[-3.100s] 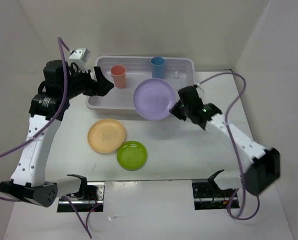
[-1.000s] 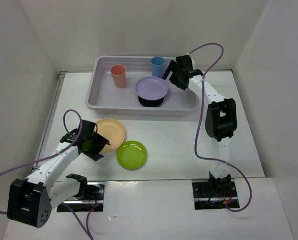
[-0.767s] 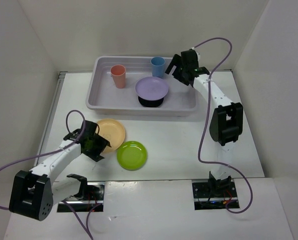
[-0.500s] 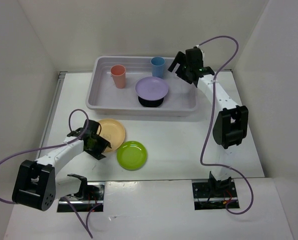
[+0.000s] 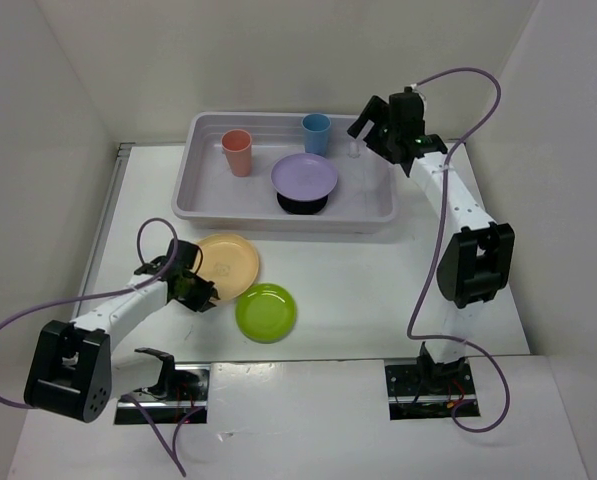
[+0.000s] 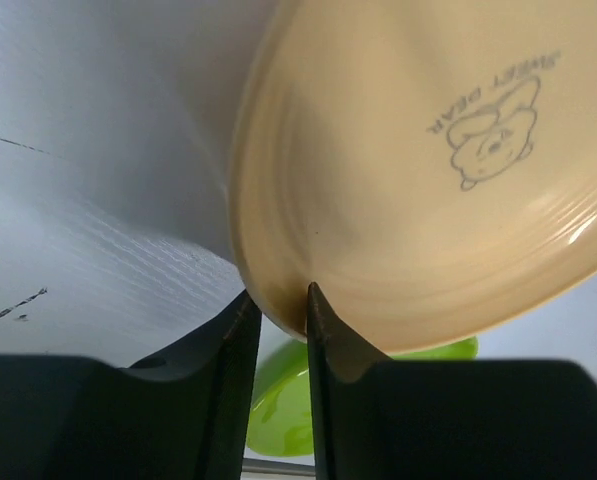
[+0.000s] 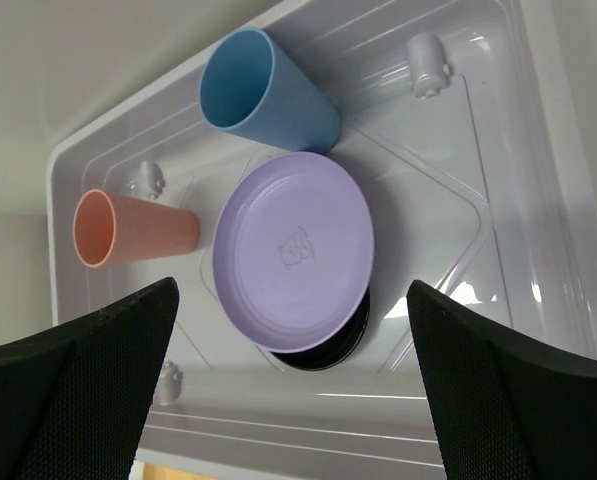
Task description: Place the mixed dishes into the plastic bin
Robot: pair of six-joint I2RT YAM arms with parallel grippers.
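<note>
Clamped the left gripper on the near rim of the pale orange plate, just beside the lime green plate, outside the plastic bin. Saw inside it coral-red cup, lilac plate atop black plate, blue cup. Hung the right gripper above its right end, fingers spread wide.

Bin: your plastic bin, pale grey-lavender, sat open side up at the far side of the bench.
Cups: your coral-red cup and blue cup stood upright inside it, near the far wall.
Stack: your lilac plate lay on the small black plate, mid-bin.
Held: your pale orange plate, bear print up, was outside the bin, its rim pinched in the left tool.
Loose: your lime green plate lay flat on the bench, just beside it.
</note>
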